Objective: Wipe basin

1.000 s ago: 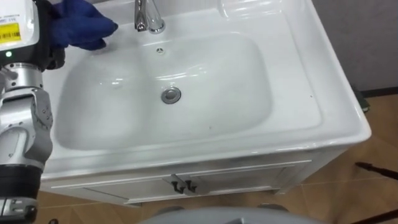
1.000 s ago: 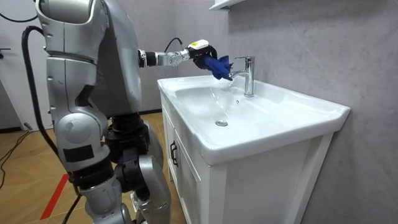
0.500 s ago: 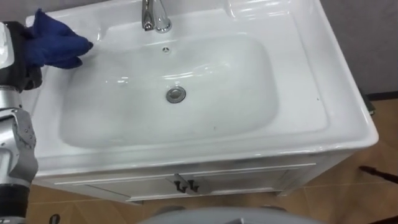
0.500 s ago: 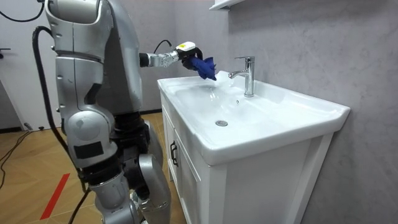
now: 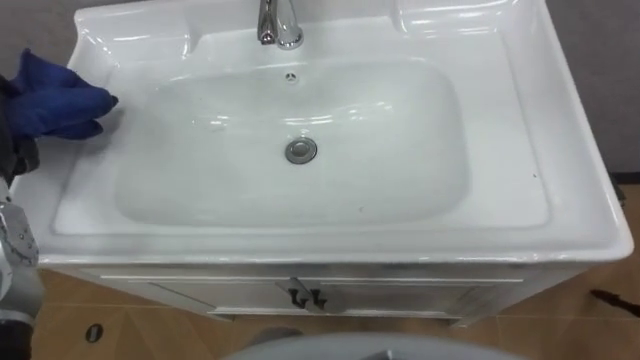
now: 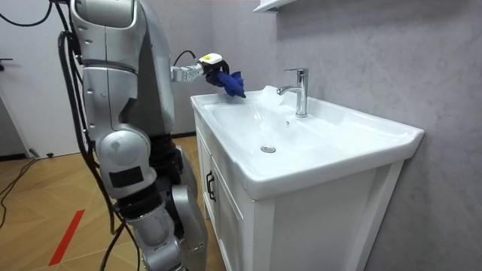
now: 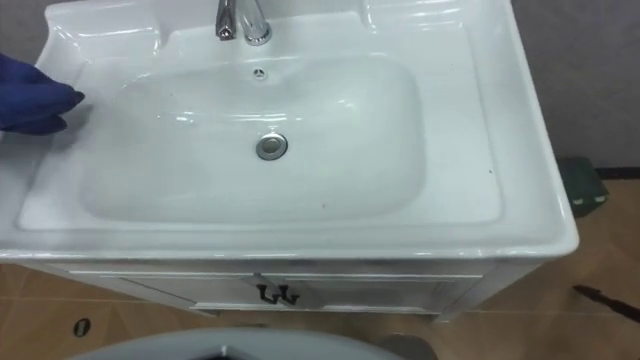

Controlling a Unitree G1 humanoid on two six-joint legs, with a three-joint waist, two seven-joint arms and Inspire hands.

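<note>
A white basin [image 5: 560, 190] with a chrome tap [image 5: 279, 22] at its back and a round drain [image 5: 300, 151] in the bowl lies below me. My left hand [image 6: 212, 66] is shut on a bunched blue cloth [image 5: 56, 96], held over the basin's left rim at its back corner. In the room view the blue cloth [image 6: 233, 83] hangs from the hand just above the rim, well away from the tap [image 6: 299, 90]. In the right eye view the cloth [image 7: 30, 95] sits at the far left edge.
The basin tops a white cabinet with two dark door handles [image 5: 305, 298]. A grey wall runs behind the tap. Wooden floor lies around the cabinet, with a dark object [image 7: 584, 186] on it to the right.
My left hand has carried the blue cloth leftwards, from beside the tap to the basin's left rim. The eye views have shifted, and the robot's body has leaned towards the basin.
</note>
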